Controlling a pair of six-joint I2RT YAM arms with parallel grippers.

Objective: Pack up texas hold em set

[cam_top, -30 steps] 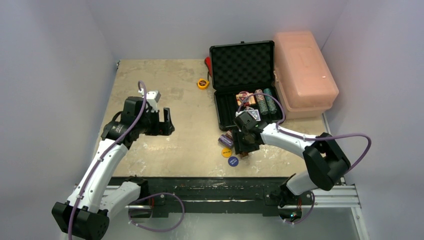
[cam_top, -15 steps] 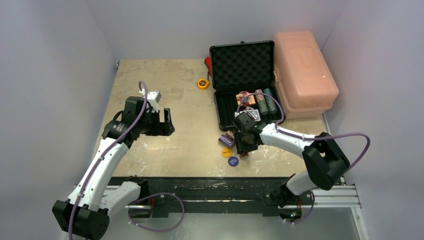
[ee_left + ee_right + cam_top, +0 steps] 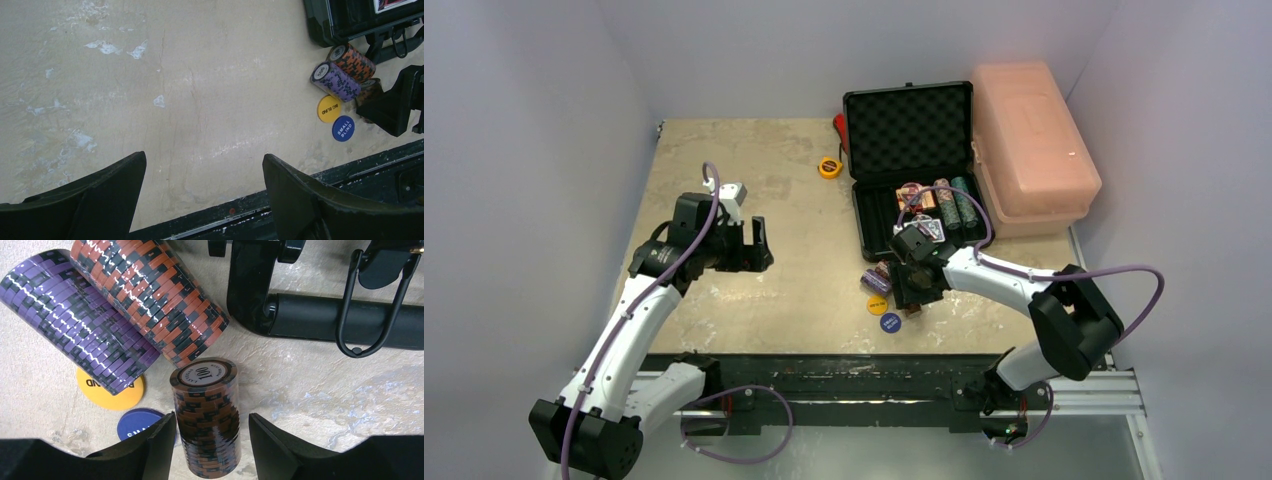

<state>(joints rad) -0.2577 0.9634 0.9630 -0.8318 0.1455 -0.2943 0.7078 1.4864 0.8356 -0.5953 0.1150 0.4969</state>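
Unchanged: right fingers (image 3: 150, 450) still straddle the brown chip stack (image 3: 207, 425) unclenched, left fingers (image 3: 100, 200) stay spread.

From above, the right gripper (image 3: 911, 298) covers most of the brown chip stack (image 3: 207, 412). The markings on the packed chip stacks (image 3: 956, 203) inside the briefcase (image 3: 874, 225) are too small for us to read. A red object (image 3: 838, 124) at the briefcase's upper left corner is mostly hidden, and we cannot tell what it is.

In the right wrist view the purple stack (image 3: 75, 320) runs off the left edge, the orange stack (image 3: 150, 295) off the top and the handle (image 3: 340, 320) off the right. The purple stack hides most of the yellow button (image 3: 107, 390). The blue button (image 3: 137, 424) sits partly behind a finger (image 3: 145, 450) at lower left.

In the left wrist view, the frame's upper right corner cuts off the briefcase.
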